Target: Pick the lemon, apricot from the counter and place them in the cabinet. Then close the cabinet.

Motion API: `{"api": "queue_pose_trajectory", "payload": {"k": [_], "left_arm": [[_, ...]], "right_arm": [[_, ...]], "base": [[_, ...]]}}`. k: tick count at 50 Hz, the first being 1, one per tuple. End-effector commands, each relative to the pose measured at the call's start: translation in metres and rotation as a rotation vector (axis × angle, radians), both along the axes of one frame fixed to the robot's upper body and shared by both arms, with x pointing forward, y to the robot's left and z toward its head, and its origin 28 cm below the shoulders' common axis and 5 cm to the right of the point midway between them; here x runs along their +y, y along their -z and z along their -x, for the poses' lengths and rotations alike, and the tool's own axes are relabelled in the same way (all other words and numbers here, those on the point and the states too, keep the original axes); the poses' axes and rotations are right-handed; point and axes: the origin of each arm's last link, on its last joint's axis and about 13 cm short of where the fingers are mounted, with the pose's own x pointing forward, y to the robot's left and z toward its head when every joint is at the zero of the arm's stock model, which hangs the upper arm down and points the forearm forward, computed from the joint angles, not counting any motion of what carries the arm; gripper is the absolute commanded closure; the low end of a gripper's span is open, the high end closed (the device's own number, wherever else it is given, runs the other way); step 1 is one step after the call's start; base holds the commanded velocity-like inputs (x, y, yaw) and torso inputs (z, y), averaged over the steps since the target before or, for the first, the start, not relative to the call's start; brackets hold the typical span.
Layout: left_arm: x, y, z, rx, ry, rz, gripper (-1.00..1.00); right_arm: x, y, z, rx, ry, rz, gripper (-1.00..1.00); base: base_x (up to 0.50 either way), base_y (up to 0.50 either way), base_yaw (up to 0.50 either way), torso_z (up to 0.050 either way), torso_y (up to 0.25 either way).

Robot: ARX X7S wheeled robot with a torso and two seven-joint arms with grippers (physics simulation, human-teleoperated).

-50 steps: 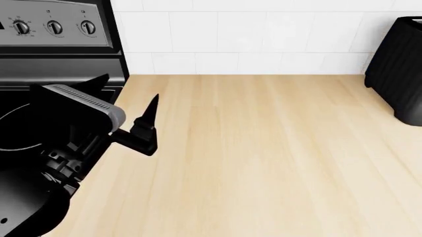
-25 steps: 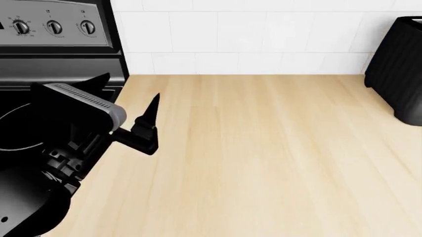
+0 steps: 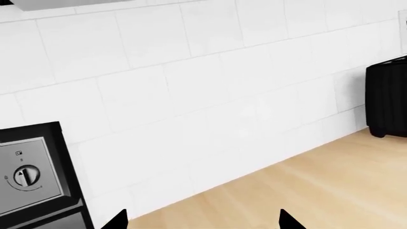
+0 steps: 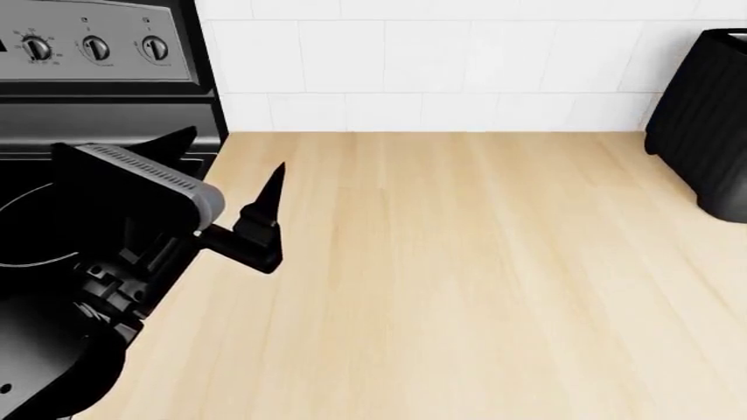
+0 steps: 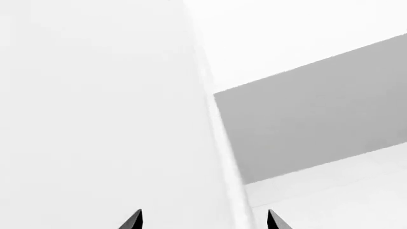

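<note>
No fruit shows on the counter (image 4: pixel 467 280). The left gripper (image 4: pixel 227 188) is wide and empty; look around slowly first.

- The white tiled wall (image 3: pixel 210 90) fills most of the view and serves as the landmark.
- The counter (image 3: pixel 305 191) meets the wall's base, its light wood grain bare.
- A black appliance (image 3: pixel 386 98) stands on the counter against the wall.
- The stove's control panel (image 3: pixel 32 176), with one knob (image 3: pixel 25 175), abuts the wall's other end.
- The left gripper (image 3: pixel 202 223) shows two dark fingertips (image 3: pixel 117 221), spread apart, before the wall.
</note>
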Motion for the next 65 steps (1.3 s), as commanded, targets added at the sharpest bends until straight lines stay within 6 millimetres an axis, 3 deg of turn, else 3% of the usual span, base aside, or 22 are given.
{"api": "queue_pose_trajectory", "payload": {"k": [1, 31, 65], "left_arm": [[0.000, 0.000, 0.000, 0.000, 0.004, 0.002, -1.00], [-0.002, 0.000, 0.001, 0.003, 0.012, -0.001, -1.00], [0.000, -0.001, 0.001, 0.001, 0.010, 0.002, -1.00]], "right_arm": [[0.041, 0.010, -0.031, 0.140, 0.005, 0.219, -1.00], [0.075, 0.011, -0.064, 0.188, 0.196, 0.438, -1.00], [0.093, 0.026, -0.105, 0.339, 0.540, 0.813, -1.00]], "base": [[0.00, 0.00, 0.00, 0.000, 0.000], [0.00, 0.00, 0.00, 0.000, -0.006], [0.00, 0.00, 0.00, 0.000, -0.010]]}}
